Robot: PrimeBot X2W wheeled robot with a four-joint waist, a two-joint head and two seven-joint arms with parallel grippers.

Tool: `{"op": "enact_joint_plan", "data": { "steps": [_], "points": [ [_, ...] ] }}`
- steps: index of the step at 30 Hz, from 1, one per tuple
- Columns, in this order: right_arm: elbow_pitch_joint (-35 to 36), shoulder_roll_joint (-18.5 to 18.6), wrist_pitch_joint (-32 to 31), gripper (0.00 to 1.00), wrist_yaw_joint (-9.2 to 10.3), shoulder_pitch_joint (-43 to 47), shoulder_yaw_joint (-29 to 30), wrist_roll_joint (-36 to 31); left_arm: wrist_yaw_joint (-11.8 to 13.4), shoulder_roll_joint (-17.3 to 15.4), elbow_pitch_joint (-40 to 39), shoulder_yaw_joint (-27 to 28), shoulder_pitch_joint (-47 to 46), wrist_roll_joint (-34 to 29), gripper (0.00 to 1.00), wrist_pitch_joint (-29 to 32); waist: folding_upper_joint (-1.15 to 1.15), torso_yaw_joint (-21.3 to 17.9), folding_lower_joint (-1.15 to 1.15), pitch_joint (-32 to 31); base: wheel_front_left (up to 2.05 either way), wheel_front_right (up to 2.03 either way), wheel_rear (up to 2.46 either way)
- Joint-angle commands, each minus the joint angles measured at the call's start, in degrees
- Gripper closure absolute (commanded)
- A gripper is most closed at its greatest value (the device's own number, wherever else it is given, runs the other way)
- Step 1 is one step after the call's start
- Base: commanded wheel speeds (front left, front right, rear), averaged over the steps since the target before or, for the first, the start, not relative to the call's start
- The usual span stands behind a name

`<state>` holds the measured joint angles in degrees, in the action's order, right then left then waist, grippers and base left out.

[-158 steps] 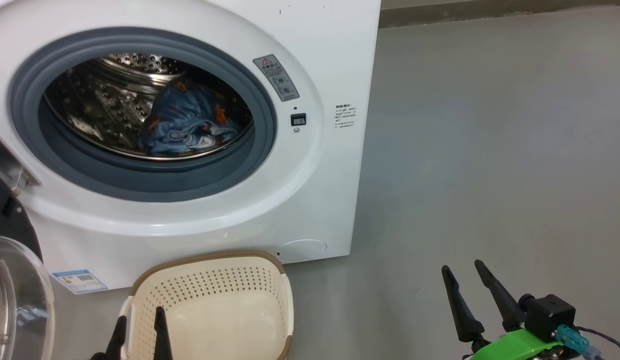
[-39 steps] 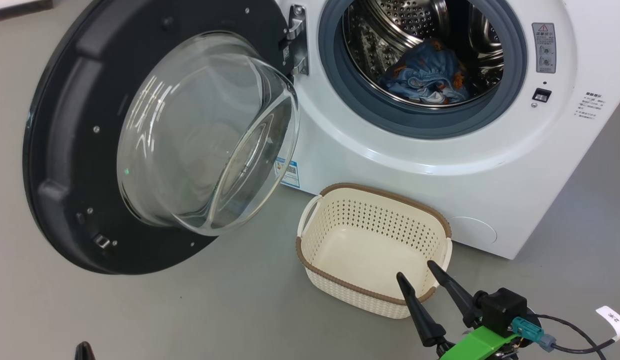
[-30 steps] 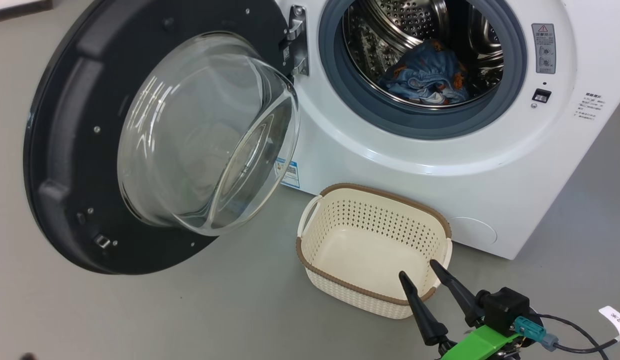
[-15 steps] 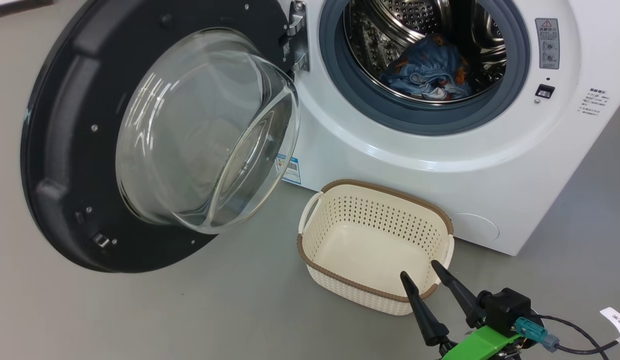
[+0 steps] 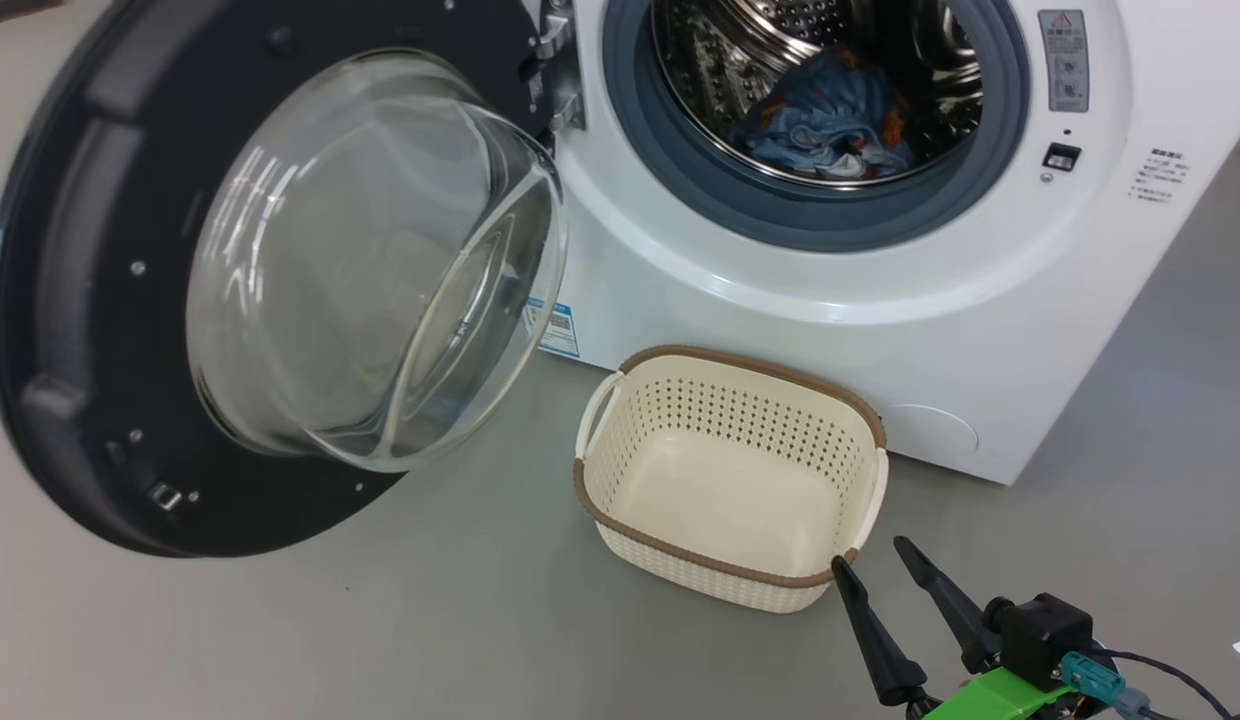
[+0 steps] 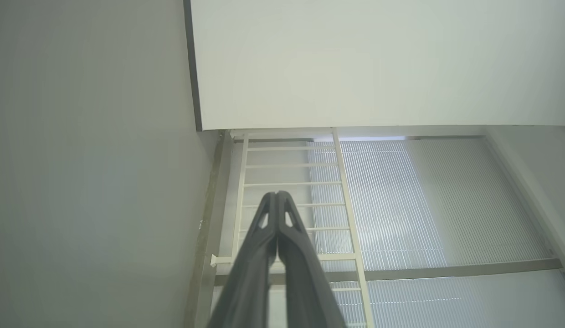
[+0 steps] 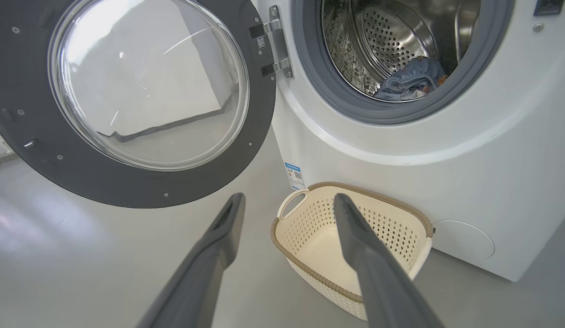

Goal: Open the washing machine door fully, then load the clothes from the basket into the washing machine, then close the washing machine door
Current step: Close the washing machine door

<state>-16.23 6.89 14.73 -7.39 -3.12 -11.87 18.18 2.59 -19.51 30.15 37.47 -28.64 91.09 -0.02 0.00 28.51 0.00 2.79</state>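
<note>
The right gripper (image 5: 875, 552) sits low at the near right, fingers spread wide and empty; the left gripper (image 6: 277, 197) is pressed closed.

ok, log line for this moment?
door: open wide | clothes: in drum | basket: empty | left gripper: shut, empty | right gripper: open, empty | next: close door

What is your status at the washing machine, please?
Left tool shut, empty; right tool open, empty. Clothes in drum, basket empty, washing machine door wide open. Nothing blocking its swing.
</note>
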Motion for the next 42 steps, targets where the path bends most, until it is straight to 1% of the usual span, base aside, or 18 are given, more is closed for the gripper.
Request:
{"op": "enact_joint_plan", "data": {
  "steps": [1,4,9,20,26,30,35,42],
  "points": [
    [1.54,0.66,0.27,0.00,-0.10,-0.54,-1.11,-0.40,-1.18,-3.75,-0.09,0.99,-2.42,0.77,1.00,1.40,0.00,-1.42,0.00,1.40,0.00,0.00,0.00],
    [1.64,1.54,0.27,0.00,-0.10,-0.96,-1.44,-0.39,-2.47,-4.19,1.58,0.97,-3.13,1.43,1.00,2.69,0.00,-2.44,0.00,2.34,0.00,0.00,0.00],
    [1.81,2.99,0.27,0.00,-0.10,-1.49,-1.76,-0.34,-4.21,-4.61,3.59,-0.93,-2.67,1.23,1.00,6.35,0.00,-3.88,0.00,3.54,0.00,0.00,0.00],
    [1.98,5.16,0.27,0.00,-0.10,-1.94,-2.24,0.08,-7.07,-4.87,7.49,-1.21,-3.49,3.23,1.00,11.07,0.00,-5.50,0.00,5.21,0.00,0.00,0.00],
    [1.70,5.69,0.27,0.00,-0.10,-2.26,-2.83,0.33,-8.80,-4.99,10.73,-3.31,-4.76,3.72,1.00,16.22,0.00,-6.10,0.00,4.89,0.00,0.00,0.00],
    [1.44,5.72,0.27,0.00,-0.10,-2.41,-3.16,0.37,-9.60,-5.12,12.61,-4.90,-5.15,3.70,1.00,20.14,0.00,-6.63,0.00,4.36,0.00,0.00,0.00],
    [1.25,5.41,0.27,0.00,-0.10,-2.27,-3.39,0.35,-9.95,-4.87,13.00,-5.10,-5.42,4.61,1.00,23.22,0.00,-6.86,0.00,3.78,0.00,0.00,0.00],
    [1.08,5.01,0.27,0.00,-0.10,-2.00,-3.33,0.31,-10.05,-2.34,8.38,-6.64,-3.58,7.14,1.00,32.61,0.00,-6.68,0.00,3.21,0.00,0.00,0.00]
  ]
}}
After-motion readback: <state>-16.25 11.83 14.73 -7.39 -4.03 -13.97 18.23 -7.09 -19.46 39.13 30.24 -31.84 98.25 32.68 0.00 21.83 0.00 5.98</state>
